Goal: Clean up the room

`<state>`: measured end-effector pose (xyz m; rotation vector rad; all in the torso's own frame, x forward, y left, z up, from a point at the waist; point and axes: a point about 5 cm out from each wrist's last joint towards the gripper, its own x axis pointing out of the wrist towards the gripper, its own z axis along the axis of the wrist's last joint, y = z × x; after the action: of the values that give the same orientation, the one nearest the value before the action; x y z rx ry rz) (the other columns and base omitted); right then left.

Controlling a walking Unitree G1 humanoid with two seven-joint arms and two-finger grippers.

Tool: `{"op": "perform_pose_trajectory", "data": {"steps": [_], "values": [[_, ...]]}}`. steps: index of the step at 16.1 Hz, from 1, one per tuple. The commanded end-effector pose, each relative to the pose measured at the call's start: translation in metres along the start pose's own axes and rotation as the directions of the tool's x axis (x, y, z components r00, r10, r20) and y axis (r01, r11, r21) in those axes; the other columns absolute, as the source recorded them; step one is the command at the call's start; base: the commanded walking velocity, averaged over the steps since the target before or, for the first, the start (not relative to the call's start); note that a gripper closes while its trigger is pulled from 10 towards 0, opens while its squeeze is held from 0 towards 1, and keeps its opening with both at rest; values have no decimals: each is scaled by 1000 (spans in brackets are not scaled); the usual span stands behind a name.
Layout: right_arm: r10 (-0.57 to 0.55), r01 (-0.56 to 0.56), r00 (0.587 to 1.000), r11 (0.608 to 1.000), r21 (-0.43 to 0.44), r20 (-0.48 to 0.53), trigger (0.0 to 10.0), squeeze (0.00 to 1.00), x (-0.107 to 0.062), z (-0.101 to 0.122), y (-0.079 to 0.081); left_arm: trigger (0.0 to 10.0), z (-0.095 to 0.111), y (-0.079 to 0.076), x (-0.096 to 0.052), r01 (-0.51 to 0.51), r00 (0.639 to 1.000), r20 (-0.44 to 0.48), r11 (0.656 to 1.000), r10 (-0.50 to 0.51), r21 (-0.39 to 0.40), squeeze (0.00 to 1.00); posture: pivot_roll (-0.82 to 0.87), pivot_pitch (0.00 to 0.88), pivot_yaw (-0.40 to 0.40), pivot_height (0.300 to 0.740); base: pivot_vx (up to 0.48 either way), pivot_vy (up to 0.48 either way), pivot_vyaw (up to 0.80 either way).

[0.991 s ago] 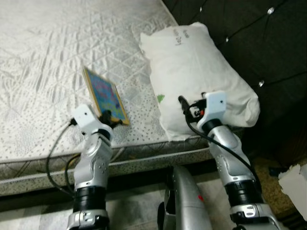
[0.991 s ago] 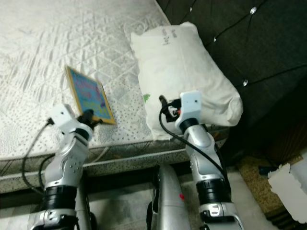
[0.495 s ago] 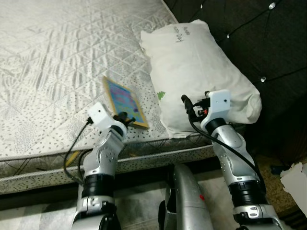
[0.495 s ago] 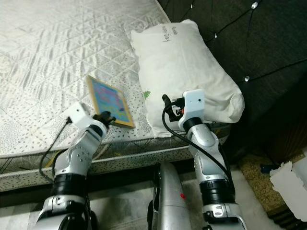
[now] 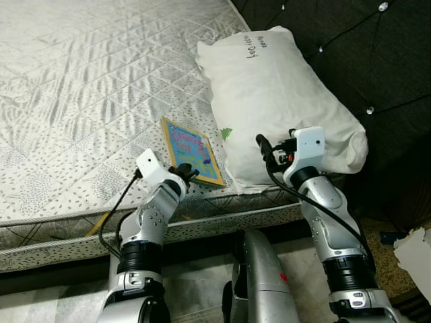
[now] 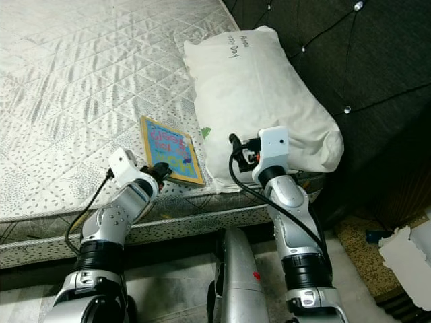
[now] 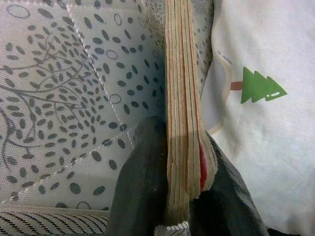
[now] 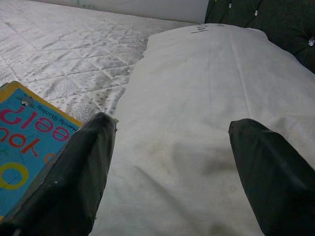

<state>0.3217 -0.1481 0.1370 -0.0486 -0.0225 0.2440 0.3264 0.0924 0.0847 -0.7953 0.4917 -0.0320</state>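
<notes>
The left gripper [image 7: 184,196] is gripping a children's board book [image 5: 192,151] by its near corner, the two black fingers [image 7: 138,187] pressing on either side of the thick layered pages. The book is resting on the quilted mattress [image 5: 87,87] close to its front edge, tilted steeply up on its edge, with its blue, yellow-bordered cover facing toward the pillow and its far side just beside the white pillow [image 5: 276,94]. In the left wrist view the page edges are running straight away from the camera, with the dotted mattress fabric on one side and the pillow's small green tree print [image 7: 261,88] on the other.

The right gripper [image 8: 172,162] is hovering low over the near end of the pillow, its fingers [image 8: 78,172] spreading wide apart and holding nothing. Part of the book's cover, with large pink letters, is showing beside one of those fingers in the right wrist view. The pillow is lying at the head of the bed, against a dark tufted headboard [image 5: 363,54]. A crumpled white object [image 5: 414,256] is sitting on the floor at the far right.
</notes>
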Motion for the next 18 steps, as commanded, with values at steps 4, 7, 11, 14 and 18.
{"op": "perform_pose_trajectory", "data": {"steps": [4,7,11,14,18], "values": [[1,-1,1000,1000,-7,4,10000,0,-2,3,0,10000,-19,-18,7,74,986,-151,997,-74,-7,0,-184,105,-91,514,0,0,0],[1,-1,1000,1000,-8,6,10000,0,-1,3,0,10000,-21,-19,8,89,980,-178,996,-86,9,0,-185,100,-88,514,0,0,0],[-2,2,1000,1000,-7,8,10000,0,-1,3,0,10000,-19,-14,10,75,983,-172,996,-68,37,0,-185,96,-88,514,0,0,0],[-2,2,1000,1000,-7,7,10000,0,0,2,0,10000,-8,-7,12,65,989,-139,996,-57,56,890,-180,92,-88,514,0,0,0],[1,-1,1000,1000,-5,12,10000,0,2,3,2,10000,2,1,14,46,994,-106,996,-39,70,1000,-175,85,-86,514,0,0,0]]}}
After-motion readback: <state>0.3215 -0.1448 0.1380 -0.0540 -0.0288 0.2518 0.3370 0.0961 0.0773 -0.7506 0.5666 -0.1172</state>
